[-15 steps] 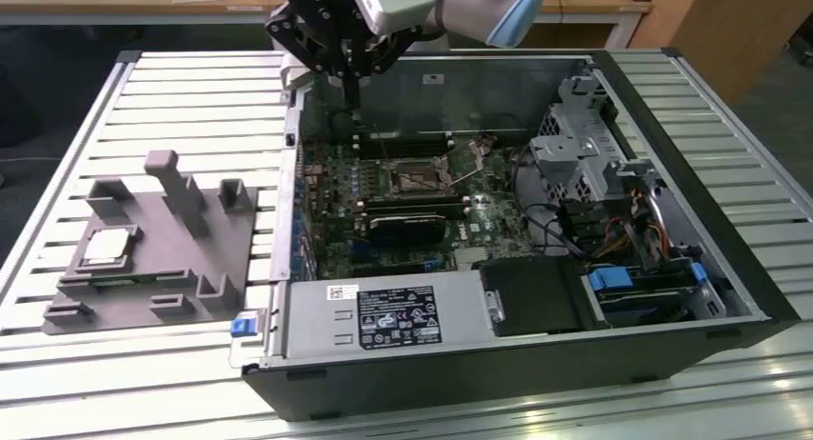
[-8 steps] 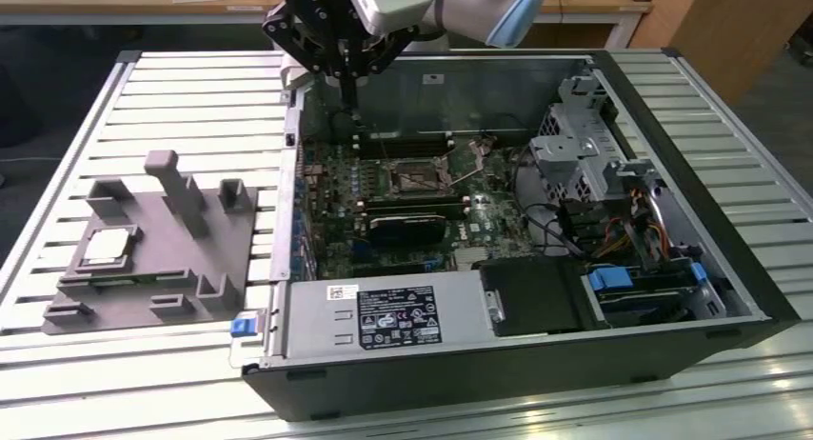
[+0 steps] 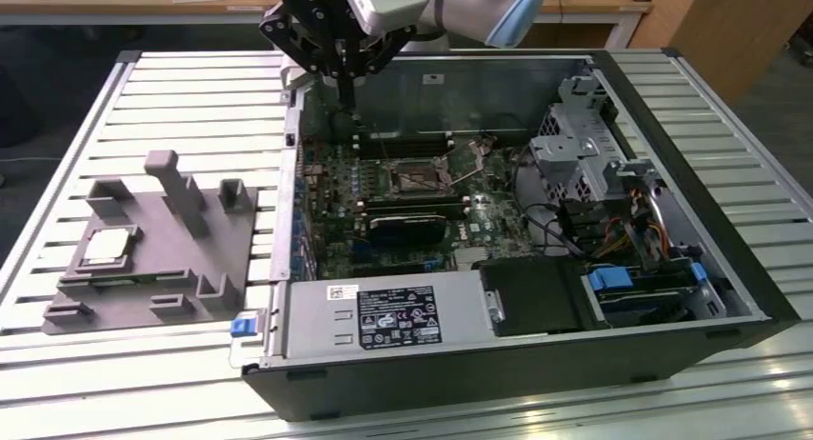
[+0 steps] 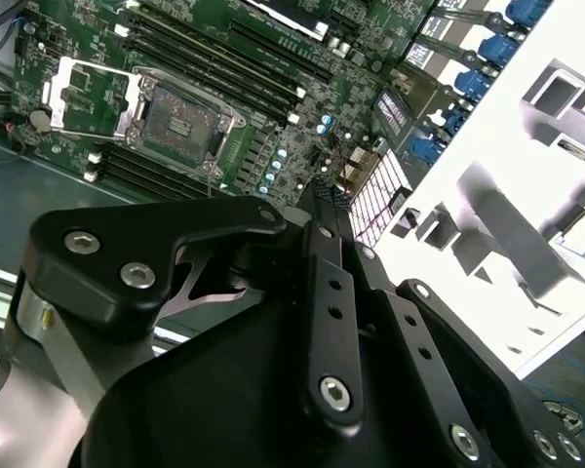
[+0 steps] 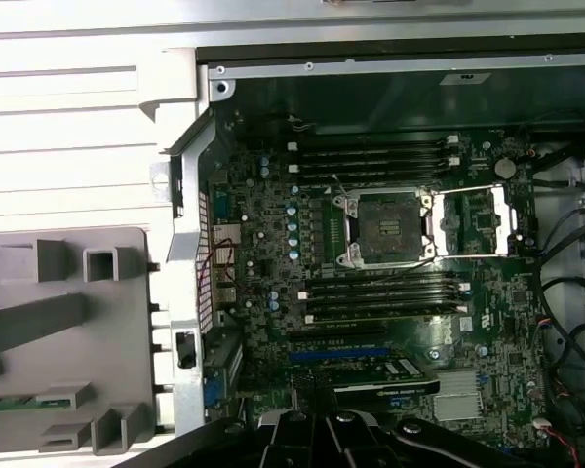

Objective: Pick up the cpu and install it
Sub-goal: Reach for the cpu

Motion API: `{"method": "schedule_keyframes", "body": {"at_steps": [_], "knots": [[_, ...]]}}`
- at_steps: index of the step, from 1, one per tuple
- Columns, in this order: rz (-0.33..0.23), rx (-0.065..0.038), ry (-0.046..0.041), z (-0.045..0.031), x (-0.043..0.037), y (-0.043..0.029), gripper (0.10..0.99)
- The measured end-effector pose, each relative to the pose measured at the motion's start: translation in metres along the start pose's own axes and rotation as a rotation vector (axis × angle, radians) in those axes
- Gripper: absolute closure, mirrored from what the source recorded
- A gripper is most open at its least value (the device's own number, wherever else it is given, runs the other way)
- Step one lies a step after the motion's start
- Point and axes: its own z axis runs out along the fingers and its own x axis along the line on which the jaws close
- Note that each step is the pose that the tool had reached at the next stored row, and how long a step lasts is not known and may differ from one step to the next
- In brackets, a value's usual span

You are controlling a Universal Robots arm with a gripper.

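Observation:
The cpu (image 3: 109, 245), a small silver-grey square chip, lies flat on the grey holder block (image 3: 152, 259) at the exterior view's left, outside the computer case. My gripper (image 3: 345, 97) hangs over the case's far left corner, well away from the chip, its two thin black fingers (image 4: 321, 210) pressed together with nothing between them. The motherboard socket (image 3: 413, 178) is bare, its metal load plate (image 5: 478, 219) flipped back; both wrist views show the socket (image 4: 180, 117) (image 5: 385, 226) ahead of the fingers.
The open black computer case (image 3: 711, 221) lies on a slatted metal table (image 3: 190, 107). Inside are memory sticks (image 5: 380, 156), a drive cage (image 3: 578, 150), loose cables (image 3: 635, 230) and a power supply (image 3: 381, 316). The holder block has upright posts (image 3: 171, 188).

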Motion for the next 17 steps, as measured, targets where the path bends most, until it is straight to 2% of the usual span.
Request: {"method": "schedule_keyframes", "body": {"at_steps": [17], "knots": [[0.0, 0.0, 0.0, -0.0002, 0.0068, -0.0005, 0.98]]}}
